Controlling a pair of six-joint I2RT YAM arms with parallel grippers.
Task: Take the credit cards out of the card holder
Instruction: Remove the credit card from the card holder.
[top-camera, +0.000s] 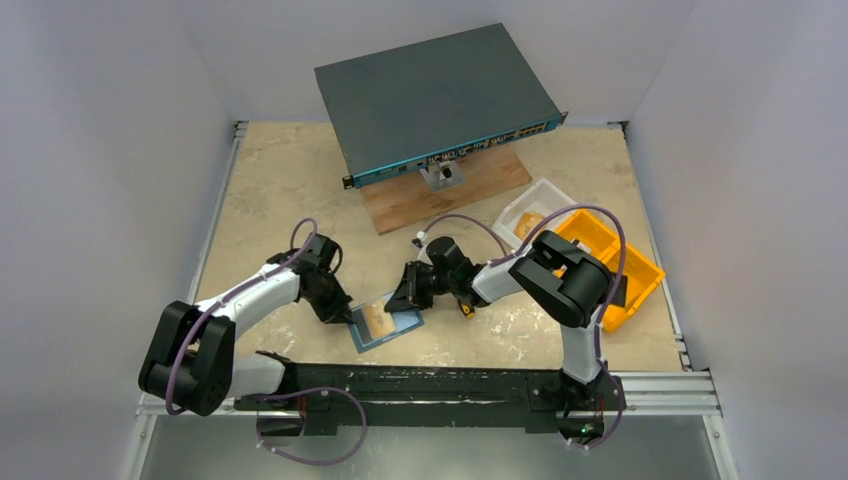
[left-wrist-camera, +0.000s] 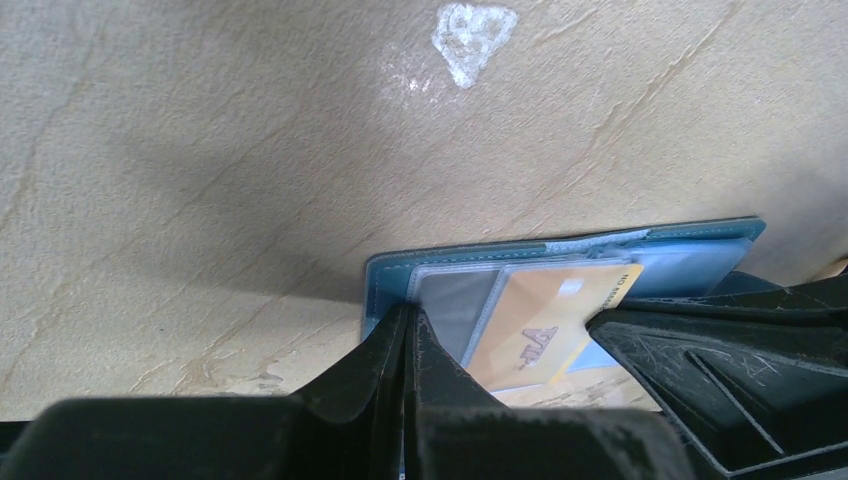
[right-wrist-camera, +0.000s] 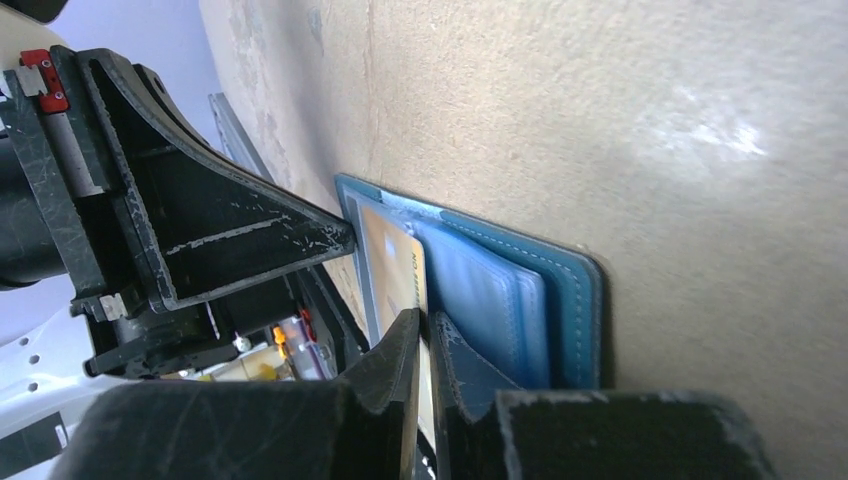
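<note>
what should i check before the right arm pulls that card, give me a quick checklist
1. card holder lies open and flat on the table: ok
2. left end effector is shut, with its tip down on the holder's near corner to pin it: ok
3. right end effector is closed on the yellow card: ok, the card's edge runs between the fingers
4. Grip is firm enough to pull: cannot tell
5. Card is free of its slot: not ok, one end sits under the clear sleeve
6. More cards are behind it: cannot tell
</note>
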